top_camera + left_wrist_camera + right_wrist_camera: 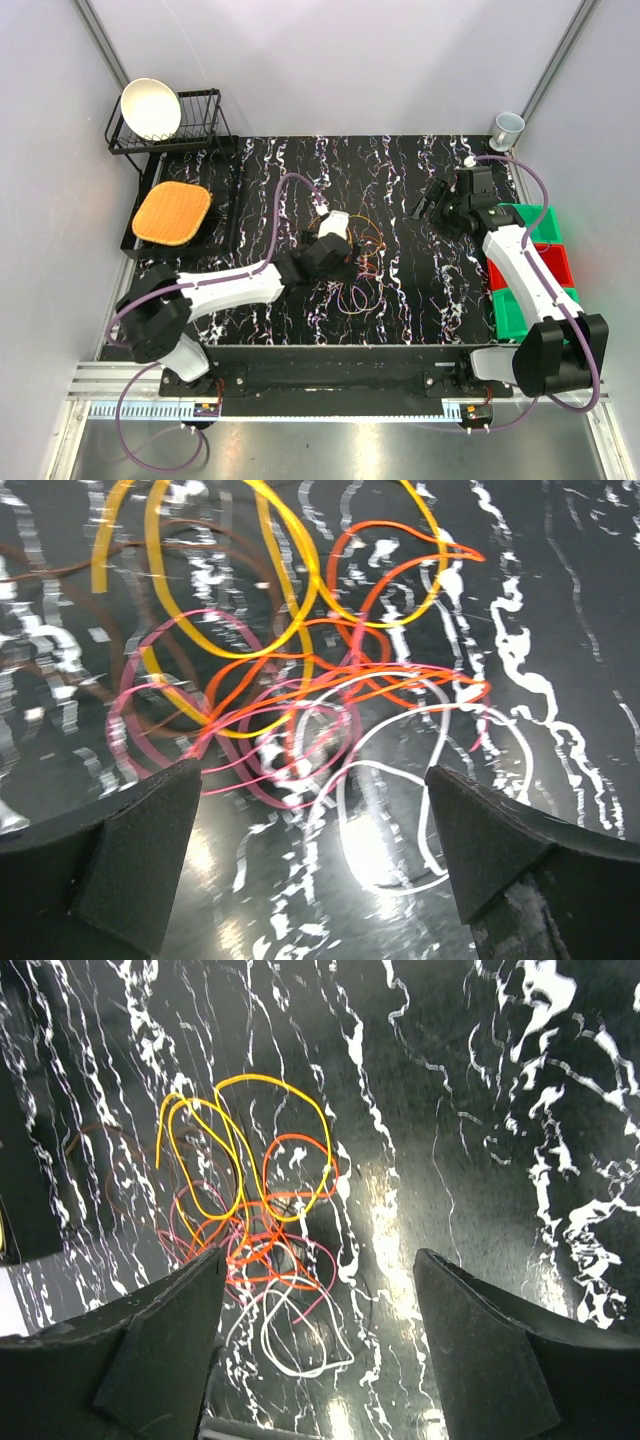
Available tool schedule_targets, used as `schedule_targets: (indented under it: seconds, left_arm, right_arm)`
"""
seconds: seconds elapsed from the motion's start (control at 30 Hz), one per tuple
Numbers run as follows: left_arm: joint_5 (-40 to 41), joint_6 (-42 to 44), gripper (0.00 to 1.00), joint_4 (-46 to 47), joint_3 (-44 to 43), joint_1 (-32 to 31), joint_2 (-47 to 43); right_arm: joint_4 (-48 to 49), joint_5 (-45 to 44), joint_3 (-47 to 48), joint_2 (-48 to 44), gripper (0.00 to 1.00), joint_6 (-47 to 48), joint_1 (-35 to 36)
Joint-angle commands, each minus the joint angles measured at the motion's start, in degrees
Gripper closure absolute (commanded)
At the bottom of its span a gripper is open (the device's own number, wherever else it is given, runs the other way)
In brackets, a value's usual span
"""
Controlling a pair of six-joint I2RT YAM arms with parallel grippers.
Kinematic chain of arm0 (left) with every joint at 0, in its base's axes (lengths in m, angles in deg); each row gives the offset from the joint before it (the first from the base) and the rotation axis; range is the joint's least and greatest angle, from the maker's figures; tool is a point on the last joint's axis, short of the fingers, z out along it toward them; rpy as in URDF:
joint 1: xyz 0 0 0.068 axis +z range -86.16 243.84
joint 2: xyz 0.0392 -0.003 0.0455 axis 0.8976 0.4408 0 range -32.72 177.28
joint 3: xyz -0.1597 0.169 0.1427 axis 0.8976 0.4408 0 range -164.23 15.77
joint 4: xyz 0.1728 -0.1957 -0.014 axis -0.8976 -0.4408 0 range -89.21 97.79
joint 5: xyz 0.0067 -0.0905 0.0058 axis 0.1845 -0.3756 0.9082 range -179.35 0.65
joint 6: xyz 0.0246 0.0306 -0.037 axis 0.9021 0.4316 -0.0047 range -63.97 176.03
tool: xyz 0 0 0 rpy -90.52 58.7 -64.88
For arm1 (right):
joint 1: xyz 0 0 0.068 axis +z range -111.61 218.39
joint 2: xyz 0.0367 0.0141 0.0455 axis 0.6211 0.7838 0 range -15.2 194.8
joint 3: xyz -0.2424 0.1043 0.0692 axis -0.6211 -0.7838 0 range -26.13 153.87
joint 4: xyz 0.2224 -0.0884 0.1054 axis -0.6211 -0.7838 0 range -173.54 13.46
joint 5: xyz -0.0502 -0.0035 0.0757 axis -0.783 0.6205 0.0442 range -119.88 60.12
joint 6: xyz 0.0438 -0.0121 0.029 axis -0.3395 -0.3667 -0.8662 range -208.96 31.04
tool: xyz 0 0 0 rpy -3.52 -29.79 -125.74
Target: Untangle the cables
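- Now the left gripper (312, 778) hovers with its jaws wide apart and nothing between them, and the cables (290, 670) lie just ahead of its fingertips.
- Right gripper (320, 1260): jaws likewise parted and empty, over the table right of the middle, well apart from the tangle.
- Cables: yellow, orange-red, pink and white loops crossing in one heap, flat near the table's middle.

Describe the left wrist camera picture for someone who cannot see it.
A loose tangle of thin wire loops in yellow, orange, pink and white lies on a glossy black tabletop with white marbling. The left pincer is open above it, its two dark padded fingers in the bottom corners, holding nothing.
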Motion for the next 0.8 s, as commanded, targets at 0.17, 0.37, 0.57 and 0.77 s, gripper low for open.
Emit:
schedule_targets:
  seconds: [0.17,0.37,0.57,0.77]
  left_arm:
    - [-8.50,-4.52,0.05,7.97,-0.36,-0.10,4.15]
    - [-9.13,-5.22,0.05,8.33,0.27,-0.36,6.17]
    - [-3.70,-5.92,0.02,7.37,0.62,-0.45,7.40]
    - [1.15,-6.02,0.03,10.69,2.63,-0.45,6.69]
  right_arm:
    - [-0.05,3.08,-1.33,-0.10,0.18,1.93,0.47]
    - [0.38,4.22,-1.41,1.04,0.19,2.20,0.47]
    - [0.74,4.93,-2.03,1.39,0.18,2.37,0.47]
    - [1.53,6.33,-2.73,1.65,0.19,2.46,0.65]
